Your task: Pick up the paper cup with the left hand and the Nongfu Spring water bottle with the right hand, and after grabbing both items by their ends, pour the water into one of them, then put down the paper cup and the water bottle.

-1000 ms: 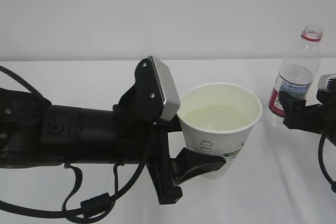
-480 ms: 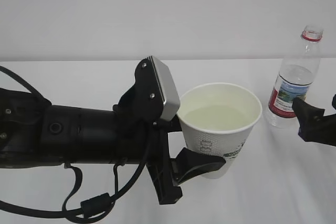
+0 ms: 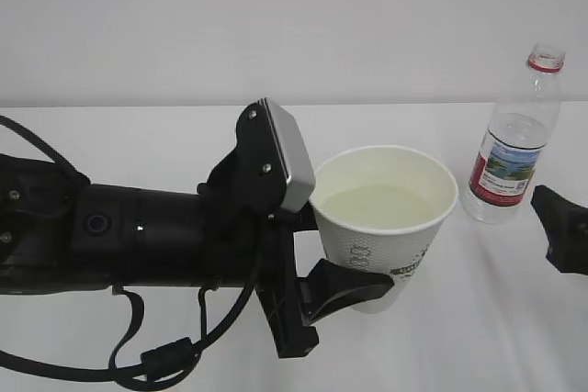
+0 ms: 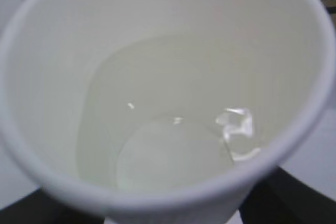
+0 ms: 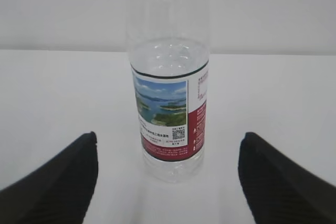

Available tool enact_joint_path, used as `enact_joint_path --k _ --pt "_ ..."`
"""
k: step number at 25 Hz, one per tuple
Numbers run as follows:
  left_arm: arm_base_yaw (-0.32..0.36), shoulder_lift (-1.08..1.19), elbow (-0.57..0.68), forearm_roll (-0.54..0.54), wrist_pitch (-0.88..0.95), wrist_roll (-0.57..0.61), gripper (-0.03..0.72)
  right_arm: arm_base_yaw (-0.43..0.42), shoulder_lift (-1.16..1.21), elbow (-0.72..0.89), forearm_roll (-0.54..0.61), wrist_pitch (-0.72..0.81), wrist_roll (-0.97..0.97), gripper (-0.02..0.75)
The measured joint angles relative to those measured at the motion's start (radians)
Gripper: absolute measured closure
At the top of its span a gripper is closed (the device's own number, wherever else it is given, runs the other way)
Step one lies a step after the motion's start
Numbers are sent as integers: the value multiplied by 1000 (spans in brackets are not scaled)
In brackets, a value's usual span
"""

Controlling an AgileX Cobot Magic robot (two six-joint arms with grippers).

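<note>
The left hand (image 3: 354,259) grasps the paper cup (image 3: 386,222), which we see holding water (image 4: 173,156). The right hand (image 5: 168,182), jaws spread, has released the Nongfu Spring water bottle (image 3: 514,149), upright at the cup's 2 o'clock.

Water bottle (image 5: 168,103): red label with landscape picture, a QR code below the picture, fine print beside it too small to read. Paper cup (image 3: 386,227): green-grey printed marks on side, illegible.
</note>
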Motion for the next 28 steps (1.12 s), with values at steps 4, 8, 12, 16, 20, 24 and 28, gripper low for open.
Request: enact_joint_path --k 4,8,12,16,20,24,28 --pt "0 0 0 0 22 0 196 0 -19 2 -1 0 0 109" --pt "0 0 0 -15 22 2 196 0 -20 2 -2 0 2 116" --pt "0 0 0 -93 29 71 196 0 -21 2 -3 0 1 126" --pt "0 0 0 -224 36 164 196 0 -21 2 -3 0 1 130" --pt "2 0 0 -330 43 243 196 0 -21 2 -3 0 1 136" --pt "40 2 0 -382 45 264 196 0 -21 2 -3 0 1 140" --pt "94 18 0 -445 47 268 196 0 -21 2 -3 0 1 141"
